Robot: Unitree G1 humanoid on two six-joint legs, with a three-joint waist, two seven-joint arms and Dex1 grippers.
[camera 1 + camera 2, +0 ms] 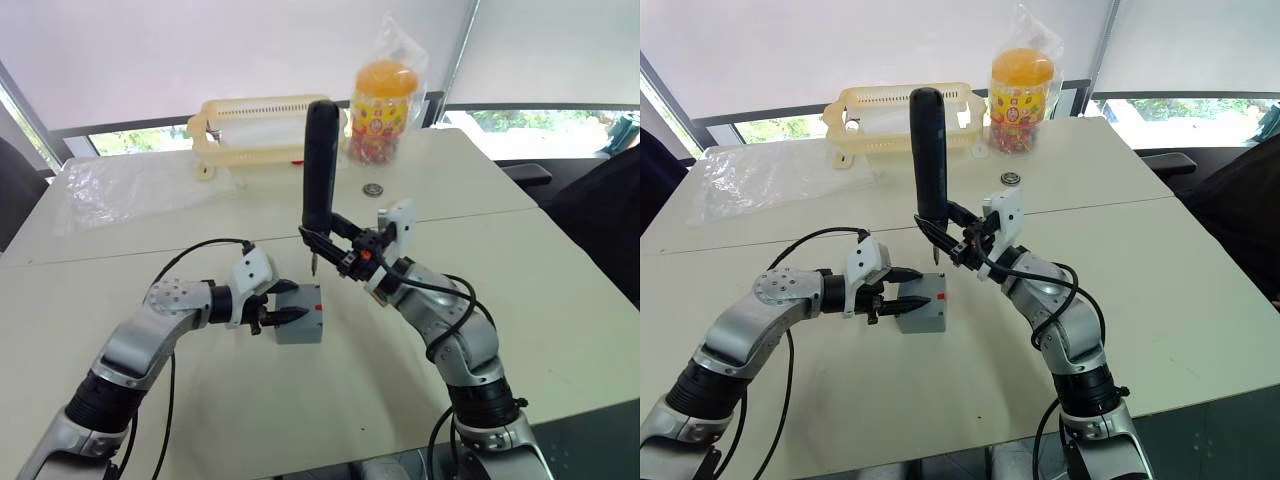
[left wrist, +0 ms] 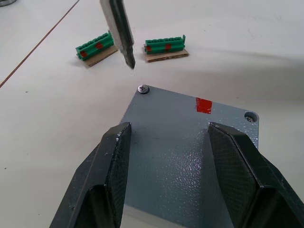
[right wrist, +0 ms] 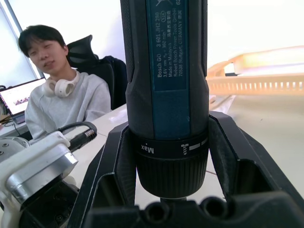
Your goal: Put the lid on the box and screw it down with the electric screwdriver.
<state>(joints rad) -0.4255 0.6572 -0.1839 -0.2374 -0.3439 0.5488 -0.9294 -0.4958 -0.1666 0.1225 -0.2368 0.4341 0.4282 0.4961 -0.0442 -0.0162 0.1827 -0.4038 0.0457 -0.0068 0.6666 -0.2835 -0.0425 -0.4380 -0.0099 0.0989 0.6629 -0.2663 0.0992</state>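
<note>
Grey lid [image 2: 185, 142] sits on, so with my right gripper [image 1: 345, 252] pinching the screwdriver [image 1: 320, 165], I'd lower its bit straight onto that corner screw [image 2: 141, 89].

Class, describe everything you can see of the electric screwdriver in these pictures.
The electric screwdriver is a long, dark cylinder with a blue label panel and a ribbed collar marked Max above its thin metal bit. It stands nearly upright, bit down, clamped between the fingers of the right gripper. Its tip hangs in the air just above a corner screw on the lid, not touching it.
</note>
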